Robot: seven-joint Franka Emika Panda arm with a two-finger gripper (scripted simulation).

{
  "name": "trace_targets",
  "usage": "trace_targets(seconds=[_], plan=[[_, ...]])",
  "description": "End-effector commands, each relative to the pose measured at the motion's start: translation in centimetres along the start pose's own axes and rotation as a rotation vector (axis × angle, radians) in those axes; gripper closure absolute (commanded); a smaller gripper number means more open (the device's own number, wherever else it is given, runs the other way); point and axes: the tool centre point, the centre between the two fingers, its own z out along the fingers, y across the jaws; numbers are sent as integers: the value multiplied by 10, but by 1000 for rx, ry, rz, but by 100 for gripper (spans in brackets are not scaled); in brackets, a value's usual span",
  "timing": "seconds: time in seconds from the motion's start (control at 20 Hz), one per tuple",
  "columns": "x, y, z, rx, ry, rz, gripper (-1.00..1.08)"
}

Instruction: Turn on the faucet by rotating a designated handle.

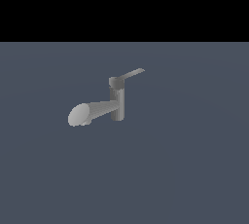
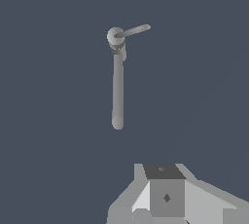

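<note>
We find the faucet (image 1: pixel 116 102) upright on the floor (image 1: pixel 194 169), its handle (image 1: pixel 132 74) angled off the cap. The gripper (image 2: pixel 165 196) sits apart; its opening is apparently hidden, so we cannot tell.

A flat, matte slate-blue floor (image 1: pixel 194 169) fills the scene; beyond its far edge lies plain black backdrop (image 1: pixel 124 4).

The setting was a bare simulated test scene rather than any real room — no walls, furniture or fixtures appeared. A flat, featureless slate-blue ground plane (image 1: pixel 194 169) filled the lower part of the exterior view and met a solid black void above it. The only object standing there was a small matte grey faucet (image 1: pixel 116 102) — blocky, untextured and coarsely shaded like a computer render.
</note>
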Motion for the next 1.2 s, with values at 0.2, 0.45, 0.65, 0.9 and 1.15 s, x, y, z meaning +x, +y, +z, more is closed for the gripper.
trace_targets(seconds=[0.2, 0.45, 0.65, 0.9, 1.15], plan=[[25, -18, 30, -4, 0, 156, 108], [48, -30, 54, -6, 0, 280, 108], [67, -37, 74, -9, 1, 379, 108], [91, -43, 97, -11, 1, 502, 108], [116, -46, 121, -14, 1, 624, 108]])
